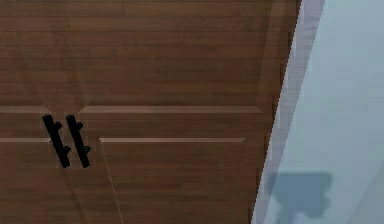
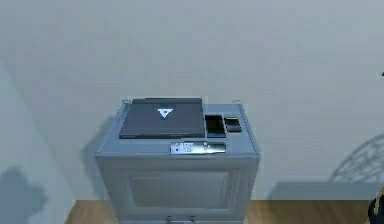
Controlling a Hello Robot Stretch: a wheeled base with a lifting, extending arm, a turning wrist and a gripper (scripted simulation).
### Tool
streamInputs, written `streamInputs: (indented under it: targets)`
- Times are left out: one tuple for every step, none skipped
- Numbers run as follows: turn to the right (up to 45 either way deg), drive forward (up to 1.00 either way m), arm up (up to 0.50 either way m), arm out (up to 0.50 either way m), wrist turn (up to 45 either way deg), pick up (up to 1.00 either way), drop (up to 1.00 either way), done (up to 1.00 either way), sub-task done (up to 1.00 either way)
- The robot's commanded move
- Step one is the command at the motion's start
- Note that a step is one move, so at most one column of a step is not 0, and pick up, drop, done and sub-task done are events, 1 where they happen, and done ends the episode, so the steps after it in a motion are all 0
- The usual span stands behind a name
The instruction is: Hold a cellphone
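Gripper state: honestly can't tell from these shots. Out on the arm side, a grey cabinet (image 2: 180,190) has a closed dark laptop (image 2: 162,118) on top. Just right of the laptop is a small dark slab, probably the cellphone (image 2: 215,124), with a second dark slab (image 2: 233,124) next to it. A pale remote-looking bar (image 2: 197,148) lies at the front edge. Straight ahead are brown wooden doors (image 1: 150,60) with two black handles (image 1: 66,141).

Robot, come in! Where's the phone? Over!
Two small dark slabs, maybe phones, on grey stand, beside laptop. In front of them, a remote. Close ahead, wooden doors. Over.
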Motion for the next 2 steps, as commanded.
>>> streamInputs:
  targets:
    - [0.0, 0.00, 0.50, 0.00, 0.0, 0.00, 0.00, 0.00, 0.00]
    - [0.0, 0.00, 0.38, 0.00, 0.0, 0.00, 0.00, 0.00, 0.00]
